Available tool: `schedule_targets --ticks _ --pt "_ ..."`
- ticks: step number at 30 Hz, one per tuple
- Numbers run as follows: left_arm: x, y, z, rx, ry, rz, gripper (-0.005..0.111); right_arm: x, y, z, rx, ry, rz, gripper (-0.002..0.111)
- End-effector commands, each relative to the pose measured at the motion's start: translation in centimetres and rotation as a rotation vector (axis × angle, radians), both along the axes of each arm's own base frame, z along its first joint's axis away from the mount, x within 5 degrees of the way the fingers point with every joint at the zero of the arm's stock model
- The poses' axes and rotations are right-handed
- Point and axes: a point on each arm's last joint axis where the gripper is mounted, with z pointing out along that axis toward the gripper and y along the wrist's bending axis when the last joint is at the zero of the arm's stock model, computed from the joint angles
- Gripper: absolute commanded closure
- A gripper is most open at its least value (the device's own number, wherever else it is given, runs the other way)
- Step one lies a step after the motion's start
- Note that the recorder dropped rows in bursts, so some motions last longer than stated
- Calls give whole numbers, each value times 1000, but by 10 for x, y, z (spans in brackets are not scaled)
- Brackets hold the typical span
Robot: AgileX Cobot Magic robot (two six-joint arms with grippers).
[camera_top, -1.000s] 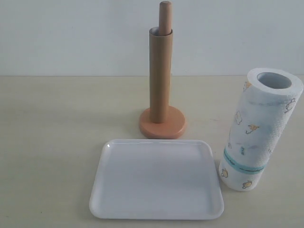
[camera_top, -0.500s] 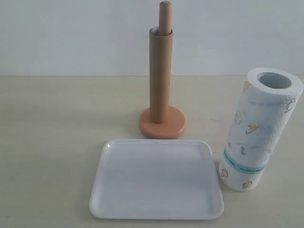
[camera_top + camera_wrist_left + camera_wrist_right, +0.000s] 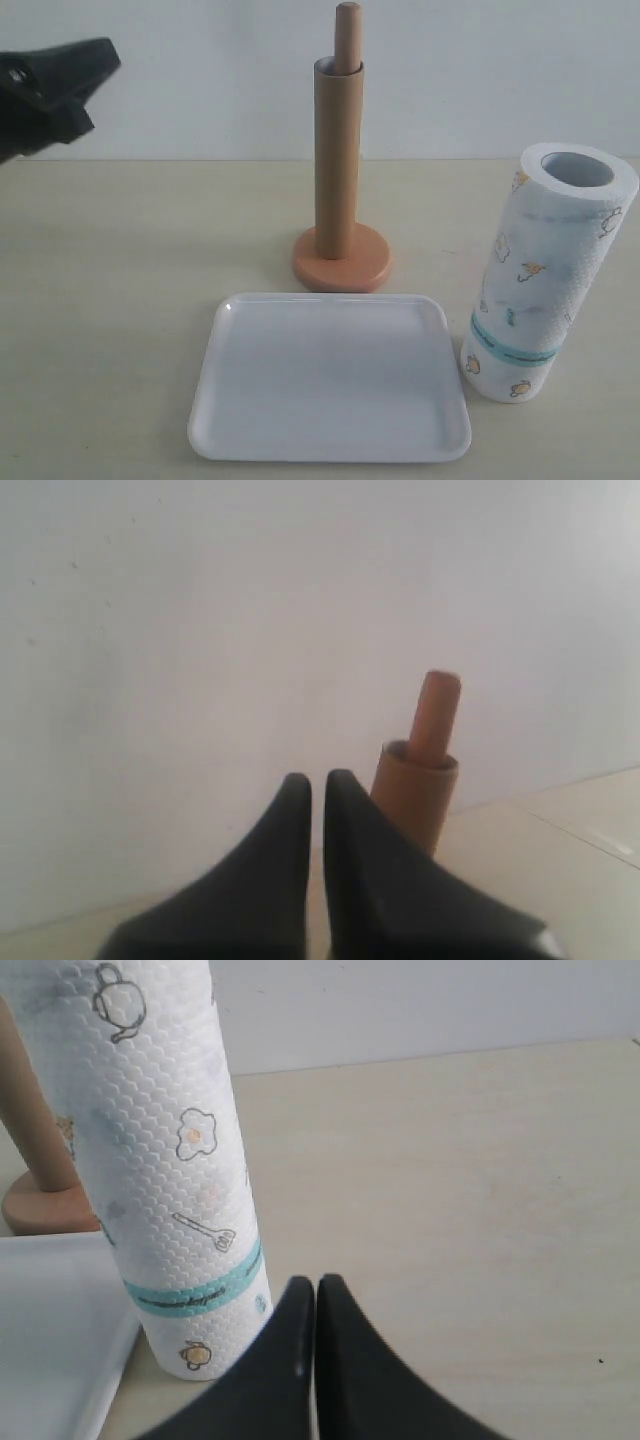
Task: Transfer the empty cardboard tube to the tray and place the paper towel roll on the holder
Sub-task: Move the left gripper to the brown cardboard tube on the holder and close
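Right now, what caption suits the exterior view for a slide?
Cardboard tube over the holder, tray in front, paper towel roll standing at right, left gripper at upper left.

The empty cardboard tube [image 3: 336, 160] showed plain brown, the holder [image 3: 342, 265] a warmer orange-tan, the tray [image 3: 330, 380] white. The paper towel roll [image 3: 170, 1150], ahead of the right gripper [image 3: 316, 1285], was white, dimple-embossed, with orange-and-dark prints and a teal band. Both it and the left gripper [image 3: 318, 778] were black.

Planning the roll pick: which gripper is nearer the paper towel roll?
Right. Right gripper sits low beside the paper towel roll; left gripper hangs raised, beyond the holder.
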Motion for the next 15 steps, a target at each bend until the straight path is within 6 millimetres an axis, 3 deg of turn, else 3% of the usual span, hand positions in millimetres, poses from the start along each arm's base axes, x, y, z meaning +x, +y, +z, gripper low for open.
schedule_targets --ticks 1,3,5,8,10,15 --pt "21 -7 -38 -50 72 -60 95 0 0 1 -2 -10 -5 108" --pt "30 -9 -51 -53 106 -67 82 0 0 1 -2 -10 -5 108" --pt "39 -13 -62 -61 120 -83 61 0 0 1 -2 -10 -5 108" --pt "49 -24 -70 -3 38 -132 33 0 0 1 -2 -10 -5 108" --pt "56 -34 -71 30 6 -173 26 0 0 1 -2 -10 -5 108" --pt "73 -64 -74 76 11 -225 26 0 0 1 -2 -10 -5 108"
